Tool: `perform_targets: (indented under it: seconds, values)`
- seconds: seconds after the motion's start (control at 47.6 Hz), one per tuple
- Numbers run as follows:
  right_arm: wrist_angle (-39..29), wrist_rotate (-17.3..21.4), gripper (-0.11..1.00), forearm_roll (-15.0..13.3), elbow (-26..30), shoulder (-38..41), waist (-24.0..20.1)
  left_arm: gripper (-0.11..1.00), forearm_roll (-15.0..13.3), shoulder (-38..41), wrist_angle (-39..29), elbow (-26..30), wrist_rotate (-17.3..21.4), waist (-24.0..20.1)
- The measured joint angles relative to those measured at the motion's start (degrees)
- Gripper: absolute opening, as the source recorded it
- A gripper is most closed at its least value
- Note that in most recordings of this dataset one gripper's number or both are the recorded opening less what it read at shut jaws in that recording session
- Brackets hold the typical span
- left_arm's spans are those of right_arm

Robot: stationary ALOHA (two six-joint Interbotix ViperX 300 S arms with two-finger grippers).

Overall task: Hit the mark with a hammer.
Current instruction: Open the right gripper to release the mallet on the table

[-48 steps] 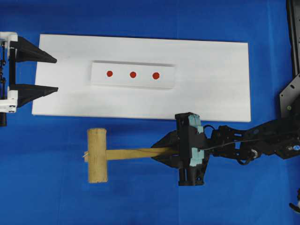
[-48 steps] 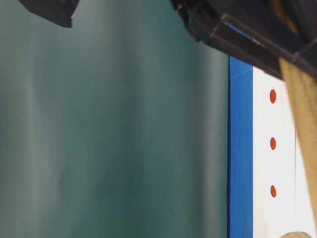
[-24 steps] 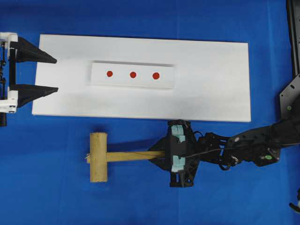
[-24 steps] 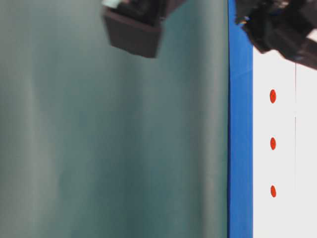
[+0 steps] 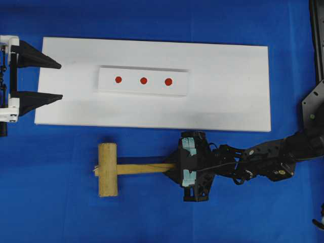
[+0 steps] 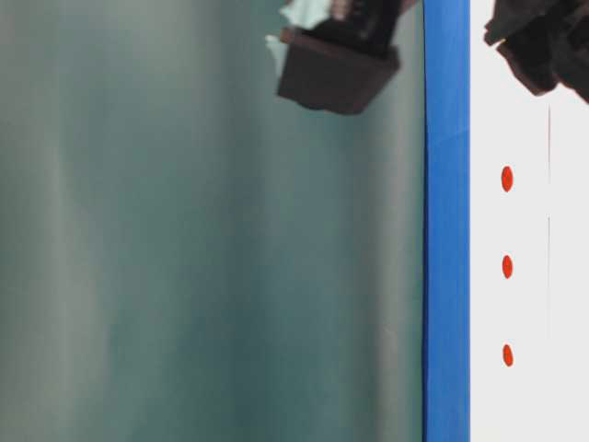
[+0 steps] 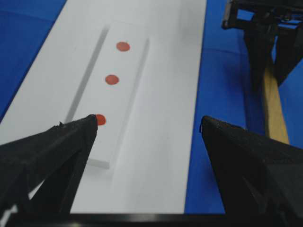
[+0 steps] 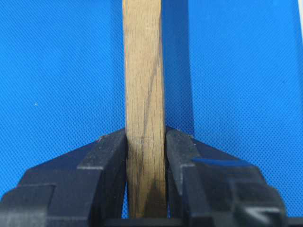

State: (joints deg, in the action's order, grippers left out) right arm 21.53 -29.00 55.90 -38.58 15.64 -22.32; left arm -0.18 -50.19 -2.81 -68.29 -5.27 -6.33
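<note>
The hammer [image 5: 107, 169], a light wooden mallet, lies level over the blue cloth in front of the white board, its head to the left. My right gripper [image 5: 175, 168] is shut on the far end of its handle [image 8: 143, 71], with both fingers pressed against the wood. Whether the head rests on the cloth I cannot tell. Three red marks sit in a row on a raised white strip [image 5: 143, 89]; the middle mark [image 5: 144, 80] is also in the left wrist view [image 7: 111, 79]. My left gripper [image 5: 61, 80] stands open at the board's left end, holding nothing.
The white board [image 5: 228, 76] covers the middle of the blue cloth [image 5: 50, 202]. The right arm [image 5: 263, 162] stretches in low from the right edge. In the table-level view a blurred dark part of an arm [image 6: 339, 69] hangs at the top.
My right gripper has sunk lower with the hammer. The handle no longer shows in the table-level view. The left gripper has not moved.
</note>
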Motion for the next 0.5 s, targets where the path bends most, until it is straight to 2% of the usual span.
perform_targets:
  seconds: [0.21,0.252,0.336,0.504]
  values:
    - [-0.1,0.3,0.09,0.0,0.2,1.0,-0.4,0.86,0.0,0.0,0.0,0.0,-0.1,-0.7]
    - [-0.3,0.2,0.12,0.0,0.3,1.0,-0.4,0.86,0.0,0.0,0.0,0.0,-0.1,-0.8]
    - [-0.9,0.3,0.31,0.0,0.4,1.1,-0.4,0.86,0.0,0.0,0.0,-0.1,0.0,-0.9]
    - [-1.2,-0.4,0.79,0.0,0.4,0.6,0.3,0.86,0.0,0.0,0.0,0.0,-0.1,-1.0]
